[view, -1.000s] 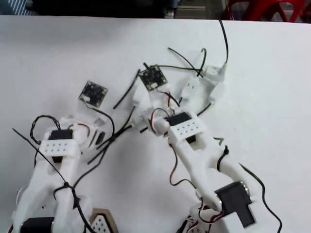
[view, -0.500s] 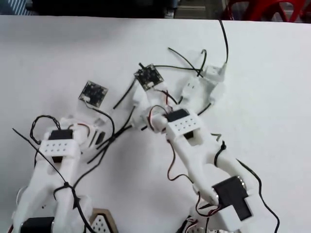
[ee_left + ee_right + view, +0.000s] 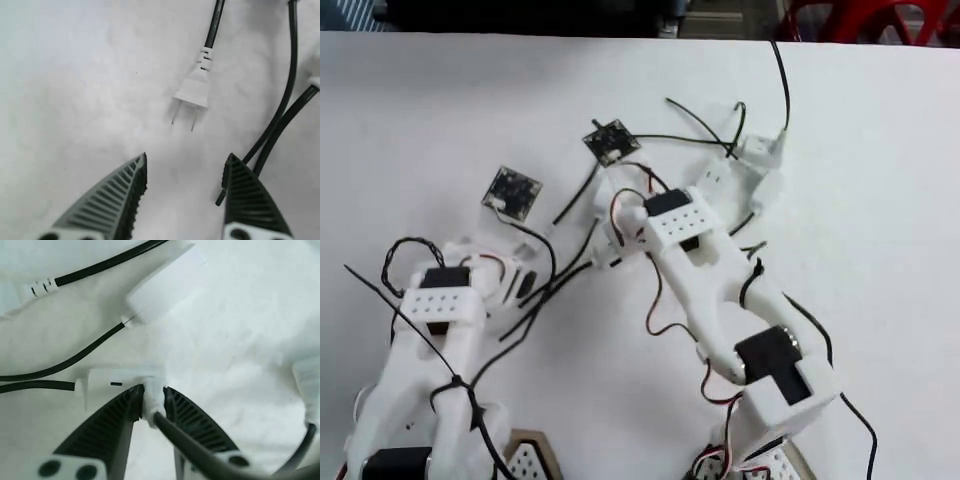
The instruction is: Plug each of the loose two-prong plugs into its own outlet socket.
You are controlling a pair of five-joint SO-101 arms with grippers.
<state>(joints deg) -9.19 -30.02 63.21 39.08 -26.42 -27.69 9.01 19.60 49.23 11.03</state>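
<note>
Right gripper [image 3: 152, 390]: pressed together on a white plug [image 3: 152, 411], pinching it near the middle of the desk [image 3: 420, 100].
Held plug: its front end touches the end of a white socket block [image 3: 107, 381]. I cannot tell whether the prongs are inside.
Left gripper [image 3: 186, 160]: spread wide and holding nothing, hovering over the desk left of the middle, toward the near edge.
Loose plug [image 3: 192, 92]: white, two-prong, lying flat on the desk just ahead of my left gripper. Its prongs point back at the gripper and its black cord runs away.
Cords [image 3: 287, 95]: two black ones lie beside that plug, apart from it.
Second socket block [image 3: 165, 282]: white, on a black cord, near the first. I cannot tell what its openings hold.
Progress: by my judgement early. No plug is clearly seated, one is at its socket, and one lies untouched.
Left to do: push the held plug home, then pick up the loose plug and give it its own socket.
</note>
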